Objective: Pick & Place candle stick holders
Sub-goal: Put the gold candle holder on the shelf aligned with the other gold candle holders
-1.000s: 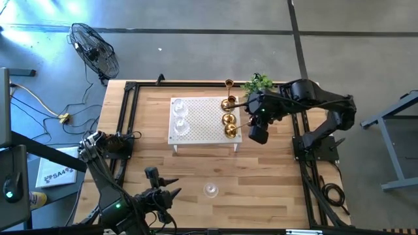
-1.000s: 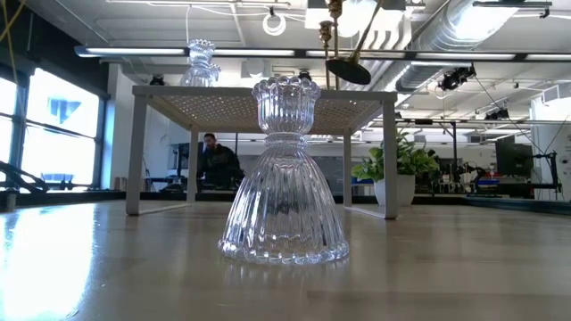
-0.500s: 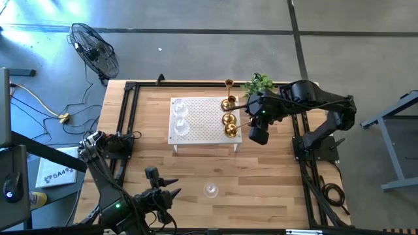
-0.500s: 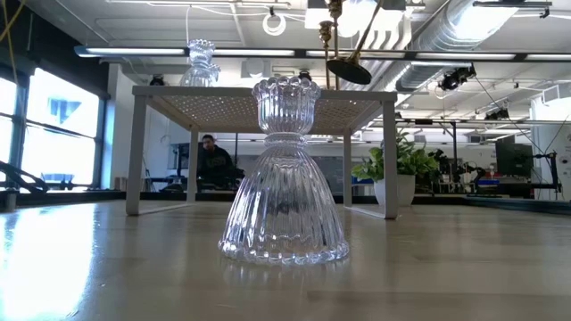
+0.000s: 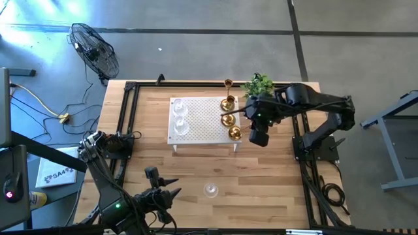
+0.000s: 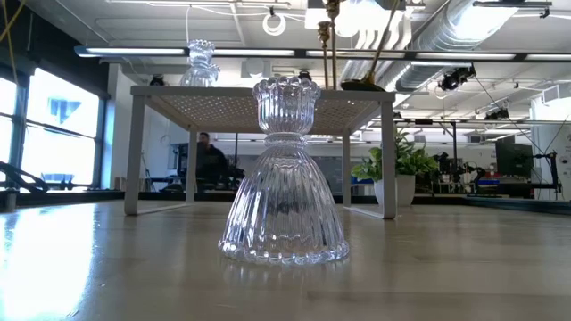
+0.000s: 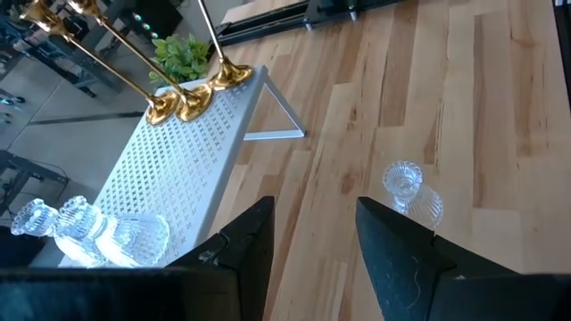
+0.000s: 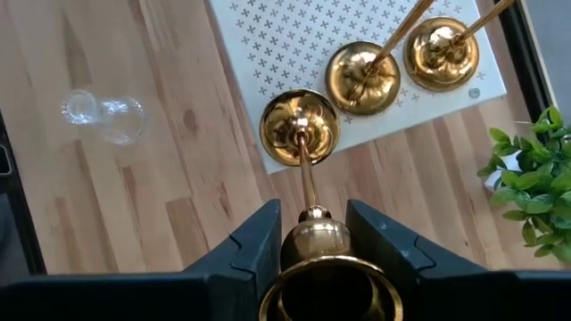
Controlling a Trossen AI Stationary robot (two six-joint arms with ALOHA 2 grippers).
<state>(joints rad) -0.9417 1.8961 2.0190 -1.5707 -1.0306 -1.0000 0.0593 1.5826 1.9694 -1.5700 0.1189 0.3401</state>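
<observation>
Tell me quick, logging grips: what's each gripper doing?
Left gripper: open, empty.
Right gripper: shut on a gold candle stick holder.

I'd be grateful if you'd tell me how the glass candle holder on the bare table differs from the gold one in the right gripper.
The glass candle holder is clear, ribbed and squat; the gold candlestick holder is shiny brass with a thin, tall stem. The glass one stands alone on the wooden table; the gold one sits on the white perforated platform, clamped by the right gripper. Both have round bases, but only the glass one stands upright; the gold one is tilted.
</observation>
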